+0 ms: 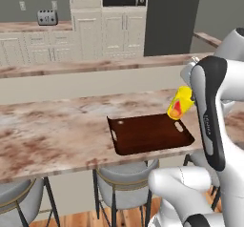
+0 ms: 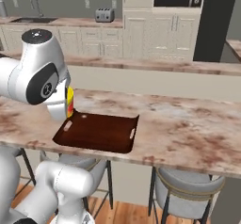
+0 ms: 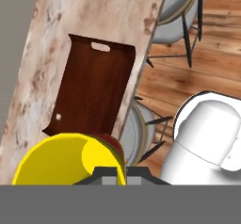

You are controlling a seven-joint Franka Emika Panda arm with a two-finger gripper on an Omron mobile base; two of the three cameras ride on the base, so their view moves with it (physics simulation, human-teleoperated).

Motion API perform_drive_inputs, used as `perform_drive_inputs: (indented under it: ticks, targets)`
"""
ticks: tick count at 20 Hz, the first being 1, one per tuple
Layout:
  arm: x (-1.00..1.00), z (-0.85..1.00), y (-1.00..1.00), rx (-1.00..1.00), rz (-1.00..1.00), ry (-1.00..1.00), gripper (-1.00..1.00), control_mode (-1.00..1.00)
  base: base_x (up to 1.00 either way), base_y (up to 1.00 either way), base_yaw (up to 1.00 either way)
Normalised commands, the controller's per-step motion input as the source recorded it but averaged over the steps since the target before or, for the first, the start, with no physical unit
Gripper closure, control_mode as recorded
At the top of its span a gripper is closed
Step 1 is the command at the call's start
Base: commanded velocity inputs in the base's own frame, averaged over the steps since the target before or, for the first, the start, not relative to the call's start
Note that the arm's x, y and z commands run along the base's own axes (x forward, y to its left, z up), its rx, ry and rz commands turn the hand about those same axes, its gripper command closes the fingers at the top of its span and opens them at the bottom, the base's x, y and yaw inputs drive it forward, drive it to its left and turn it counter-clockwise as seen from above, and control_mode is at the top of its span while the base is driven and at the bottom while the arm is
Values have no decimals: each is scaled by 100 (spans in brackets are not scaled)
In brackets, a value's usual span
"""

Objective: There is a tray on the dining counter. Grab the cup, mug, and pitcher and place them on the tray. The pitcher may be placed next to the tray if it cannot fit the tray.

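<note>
Gripper point(image 3: 115, 171): pressed together, pinching the cup's rim
Cup point(image 1: 180, 103): tilted, lifted above the tray's handle end, off its floor
Tray point(image 1: 147, 134): flat on the dining counter point(image 1: 57, 130), near its front edge

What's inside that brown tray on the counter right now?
The tray holds nothing except a tiny pale speck near one corner. The yellow cup hangs tilted above its edge; the arm hides the tool.

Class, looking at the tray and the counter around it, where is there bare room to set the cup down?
The tray is bare from rim to rim. The dining counter lies open on both sides. It is crowded only at the tray's end under the held cup and arm.
</note>
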Motion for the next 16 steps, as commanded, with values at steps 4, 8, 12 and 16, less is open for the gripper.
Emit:
perform_drive_inputs:
  ticks: [4, 8, 12, 16]
  targets:
    - [0, 0, 0, 0, 0, 0, 100, 100, 56, 0, 0]
    - [0, 0, 0, 0, 0, 0, 100, 100, 51, 0, 0]
    - [33, -14, 0, 0, 0, 0, 100, -100, 31, 0, 0]
    - [81, -42, 13, 0, 0, 6, 100, -100, 0, 0, 0]
